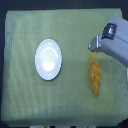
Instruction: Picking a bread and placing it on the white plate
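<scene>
Bread (94,76) lay lengthwise on green cloth (20,90), toward the exterior view's right, well apart from plate (49,59). Plate sat left of centre, white, glossy, holding nothing. Gripper (93,47) came in from upper right, tip just above bread's near end; fingers too blurred to tell whether spread or pressed together. Cloth between plate and bread bare.

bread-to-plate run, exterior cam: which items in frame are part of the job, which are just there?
Part of the job:
- bread
- white plate
- tool, near the bread's upper end; open or shut can't be told

Just there:
- green cloth covering the table; no other loose items visible
</scene>
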`<state>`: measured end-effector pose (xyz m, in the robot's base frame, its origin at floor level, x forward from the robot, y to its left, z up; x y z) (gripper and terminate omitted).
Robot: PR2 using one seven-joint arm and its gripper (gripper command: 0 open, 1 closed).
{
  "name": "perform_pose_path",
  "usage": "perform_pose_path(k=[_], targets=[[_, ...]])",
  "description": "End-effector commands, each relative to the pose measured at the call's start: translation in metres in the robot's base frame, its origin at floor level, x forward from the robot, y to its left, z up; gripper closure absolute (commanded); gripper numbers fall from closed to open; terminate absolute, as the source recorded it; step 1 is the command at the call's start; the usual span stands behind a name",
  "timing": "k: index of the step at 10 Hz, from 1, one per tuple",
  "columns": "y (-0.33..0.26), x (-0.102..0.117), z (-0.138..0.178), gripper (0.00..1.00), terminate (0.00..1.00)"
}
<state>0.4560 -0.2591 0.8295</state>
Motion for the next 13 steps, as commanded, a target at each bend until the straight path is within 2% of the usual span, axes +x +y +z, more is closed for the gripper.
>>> perform_pose_path(k=[1,5,13], targets=[[0.02,-0.03,-0.039,0.0,0.0],[0.031,-0.041,-0.067,0.0,0.0],[0.012,-0.044,-0.097,0.0,0.0]])
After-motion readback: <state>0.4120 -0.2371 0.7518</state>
